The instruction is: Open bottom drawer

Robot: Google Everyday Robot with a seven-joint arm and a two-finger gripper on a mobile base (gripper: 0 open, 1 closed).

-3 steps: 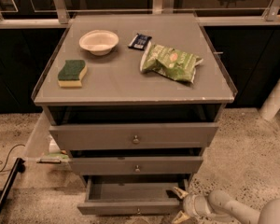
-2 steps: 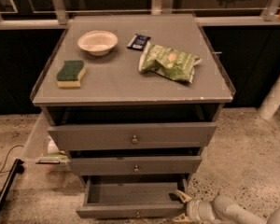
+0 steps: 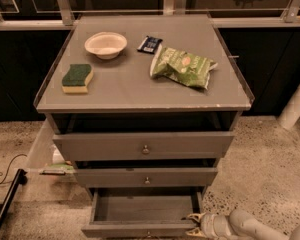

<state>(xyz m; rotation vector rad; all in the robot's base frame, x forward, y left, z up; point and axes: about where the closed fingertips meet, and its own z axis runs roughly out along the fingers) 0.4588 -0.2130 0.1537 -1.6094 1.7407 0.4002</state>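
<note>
My gripper sits low at the right of the view, against the right end of the bottom drawer front, with the arm reaching in from the right edge. It stands only a little open, and I cannot tell whether it has hold of anything.

The bottom drawer is drawn well out of the cabinet, and its plain grey box looks empty. Its front lies at the very bottom of the view, and its knob is barely visible there. The middle drawer and top drawer above it stand out less.

I judge the pull to be in its closing part, with the drawer largely open. The next move calls for either a short straight draw towards me to finish or a clean withdrawal clear of the front without nudging it back.

Up on the counter, a bowl, a sponge and a green chip bag lie well away from the work.
</note>
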